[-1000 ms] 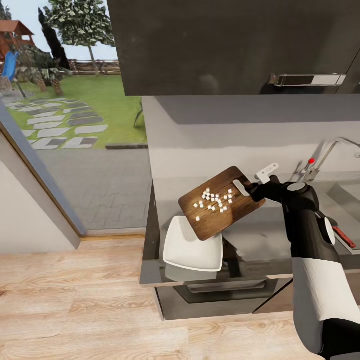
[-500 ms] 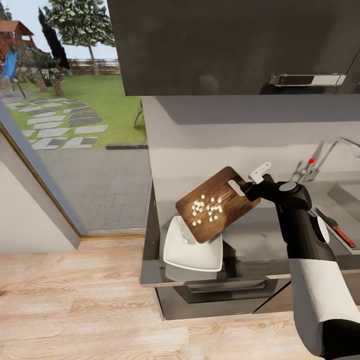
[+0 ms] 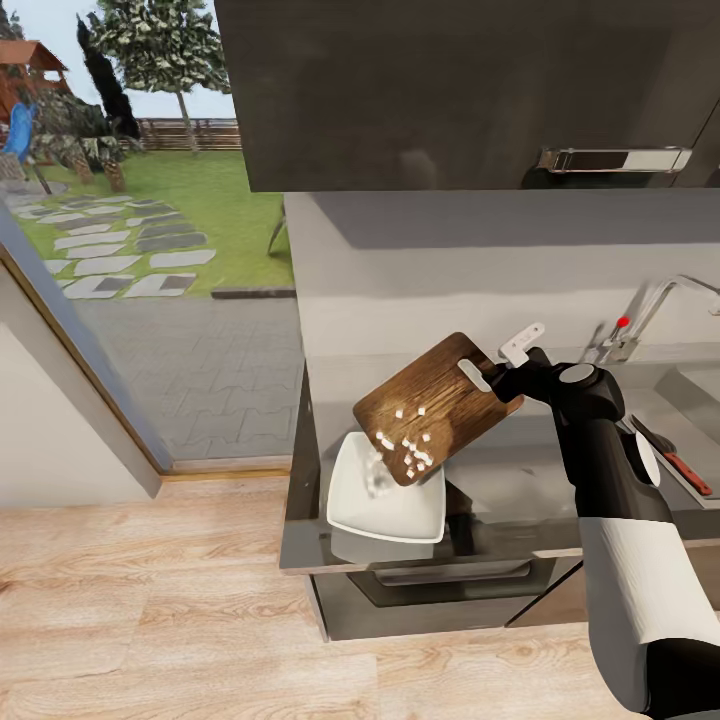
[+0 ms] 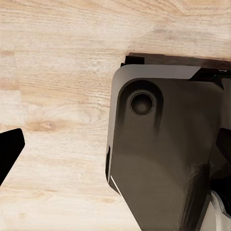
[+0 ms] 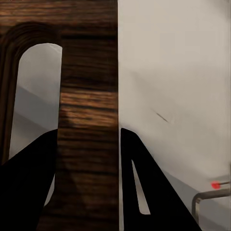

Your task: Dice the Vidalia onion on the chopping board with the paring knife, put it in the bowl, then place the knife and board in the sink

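A glass wall (image 3: 120, 250) at the left shows a lawn, paving stones and trees outside; pale wood flooring (image 3: 150, 600) runs beneath it. The grey countertop (image 3: 520, 480) begins past the glass, under a glossy black upper cabinet (image 3: 450, 90) with a chrome bar handle (image 3: 615, 158). No writing or labels can be read anywhere. A white bowl (image 3: 385, 495) sits at the countertop's left end. Above it the chopping board (image 3: 435, 405) is tilted, its low corner over the bowl, with white diced onion (image 3: 410, 450) bunched at that low edge; a few pieces blur into the bowl. The right gripper (image 3: 505, 375) is clamped on the board's handle end; in the right wrist view both black fingers (image 5: 144, 187) pinch the wood (image 5: 89, 120) beside the slot. At the far right, the faucet (image 3: 650, 310) with its red knob and the sink (image 3: 700, 390) are cut off by the frame; a red-handled paring knife (image 3: 650, 432) lies just right of the arm, in plain view. In the left wrist view, one dark fingertip (image 4: 9, 149) hangs over floor beside the robot's base (image 4: 163, 154); whether that left gripper is apart or together cannot be told
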Robot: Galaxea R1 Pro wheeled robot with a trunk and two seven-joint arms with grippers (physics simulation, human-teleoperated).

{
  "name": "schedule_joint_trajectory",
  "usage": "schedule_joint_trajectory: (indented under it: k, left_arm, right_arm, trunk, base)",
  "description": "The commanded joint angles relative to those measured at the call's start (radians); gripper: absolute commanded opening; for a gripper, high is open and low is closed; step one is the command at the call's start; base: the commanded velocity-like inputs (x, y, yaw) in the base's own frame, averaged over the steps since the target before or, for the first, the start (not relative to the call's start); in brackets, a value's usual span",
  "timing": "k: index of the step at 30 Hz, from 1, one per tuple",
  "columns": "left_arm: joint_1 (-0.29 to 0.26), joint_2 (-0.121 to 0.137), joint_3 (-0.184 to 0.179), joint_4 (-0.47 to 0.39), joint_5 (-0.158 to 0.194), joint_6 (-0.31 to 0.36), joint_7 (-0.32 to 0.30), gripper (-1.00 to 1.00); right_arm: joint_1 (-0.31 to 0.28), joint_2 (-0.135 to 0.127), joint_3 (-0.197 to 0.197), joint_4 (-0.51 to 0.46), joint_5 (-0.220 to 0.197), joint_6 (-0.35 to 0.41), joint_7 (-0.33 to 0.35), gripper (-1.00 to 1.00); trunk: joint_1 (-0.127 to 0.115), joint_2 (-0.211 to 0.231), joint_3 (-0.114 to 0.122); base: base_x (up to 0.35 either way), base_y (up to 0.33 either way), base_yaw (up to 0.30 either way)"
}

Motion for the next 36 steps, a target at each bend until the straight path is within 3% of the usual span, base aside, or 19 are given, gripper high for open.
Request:
schedule_joint_trajectory:
  k: [1, 7, 14, 26, 27, 30, 32, 36]
  left_arm:
    - [-0.002, 0.000, -0.008, 0.005, 0.009, -0.007, 0.000, 1.00]
    - [-0.002, 0.000, -0.008, 0.005, 0.009, -0.007, 0.000, 1.00]
    - [-0.002, 0.000, -0.008, 0.005, 0.009, -0.007, 0.000, 1.00]
    - [-0.002, 0.000, -0.008, 0.005, 0.009, -0.007, 0.000, 1.00]
    - [-0.002, 0.000, -0.008, 0.005, 0.009, -0.007, 0.000, 1.00]
    - [-0.002, 0.000, -0.008, 0.005, 0.009, -0.007, 0.000, 1.00]
    - [-0.002, 0.000, -0.008, 0.005, 0.009, -0.007, 0.000, 1.00]
    - [-0.002, 0.000, -0.008, 0.005, 0.009, -0.007, 0.000, 1.00]
  right_arm:
    - [-0.001, 0.000, -0.001, -0.002, 0.008, 0.002, 0.009, -1.00]
    - [-0.001, 0.000, -0.001, -0.002, 0.014, 0.002, 0.008, -1.00]
    - [-0.001, 0.003, 0.005, -0.003, 0.064, -0.006, 0.008, -1.00]
    - [-0.001, 0.002, -0.010, -0.001, 0.058, -0.007, 0.010, -1.00]
    - [-0.001, 0.002, -0.019, -0.001, 0.057, -0.005, 0.012, -1.00]
    - [-0.001, -0.001, -0.113, -0.002, 0.037, 0.001, 0.017, -1.00]
    - [-0.001, -0.003, -0.179, -0.002, 0.005, 0.004, 0.019, -1.00]
    - [-0.001, -0.015, -0.269, -0.002, -0.089, 0.020, 0.019, -1.00]
  trunk:
    - [0.001, -0.002, -0.002]
    - [0.001, -0.002, -0.002]
    - [0.001, -0.002, -0.002]
    - [0.001, -0.002, -0.002]
    - [0.001, -0.002, -0.002]
    - [0.001, -0.002, -0.002]
    - [0.001, -0.002, -0.002]
    - [0.001, -0.002, -0.002]
  base:
    - [0.000, 0.000, 0.000]
    - [0.000, 0.000, 0.000]
    - [0.000, 0.000, 0.000]
    - [0.000, 0.000, 0.000]
    - [0.000, 0.000, 0.000]
    - [0.000, 0.000, 0.000]
    - [0.000, 0.000, 0.000]
    - [0.000, -0.024, 0.000]
